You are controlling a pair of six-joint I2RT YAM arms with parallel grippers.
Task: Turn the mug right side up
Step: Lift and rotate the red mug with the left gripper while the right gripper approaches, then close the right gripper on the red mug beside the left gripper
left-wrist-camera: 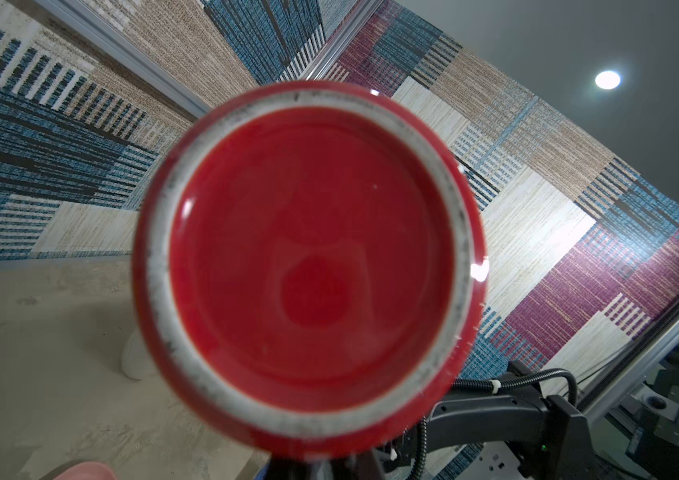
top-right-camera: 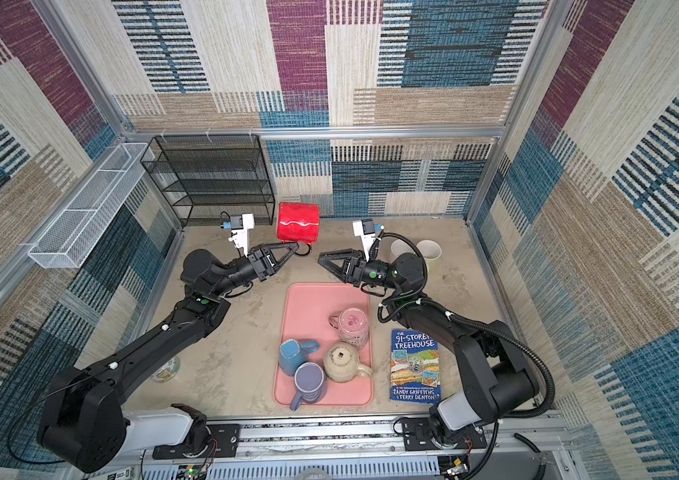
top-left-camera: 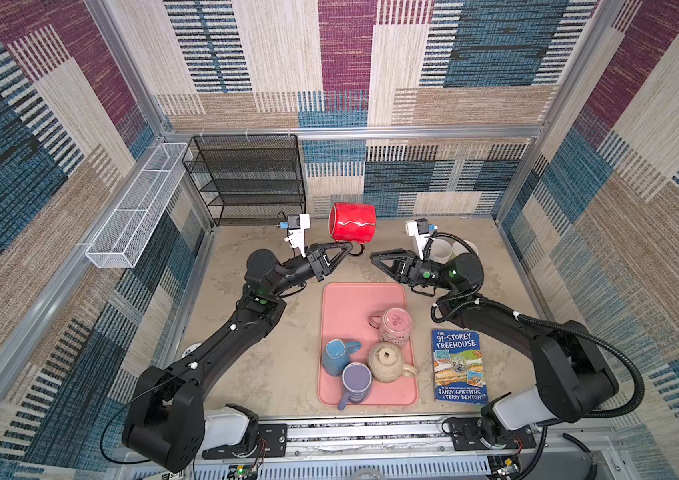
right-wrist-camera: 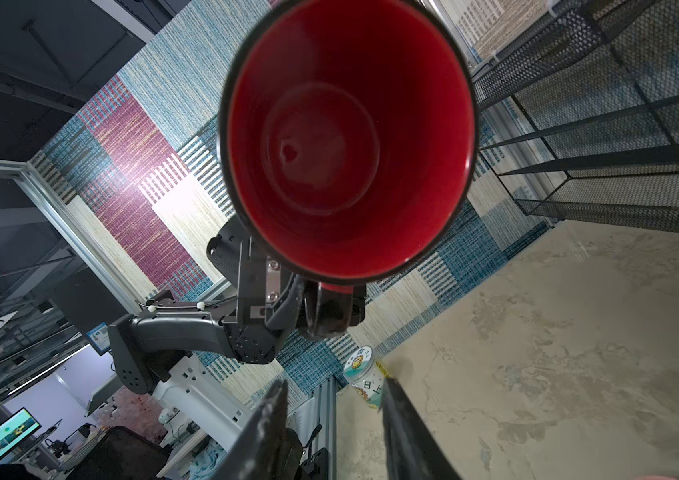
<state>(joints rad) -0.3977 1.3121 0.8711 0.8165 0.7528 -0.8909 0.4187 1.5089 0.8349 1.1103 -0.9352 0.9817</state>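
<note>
The red mug (top-left-camera: 352,222) (top-right-camera: 298,222) hangs in the air on its side above the back of the table. Its grey-ringed base (left-wrist-camera: 308,266) faces the left wrist camera. Its open mouth (right-wrist-camera: 348,141) faces the right wrist camera. My left gripper (top-left-camera: 350,248) (top-right-camera: 296,248) is shut on the mug's handle (right-wrist-camera: 329,291), under the mug's body. My right gripper (top-left-camera: 373,255) (top-right-camera: 321,257) (right-wrist-camera: 333,399) hovers just right of the mug, apart from it. Its fingers (right-wrist-camera: 271,415) stand open with nothing between them.
A pink tray (top-left-camera: 354,299) in front holds several mugs. A book (top-left-camera: 459,365) lies to its right. A black mesh rack (top-left-camera: 250,178) and a white wire basket (top-left-camera: 138,203) stand at the back left, white cups (top-left-camera: 441,249) at the back right, and a small jar (top-right-camera: 167,368) at the left.
</note>
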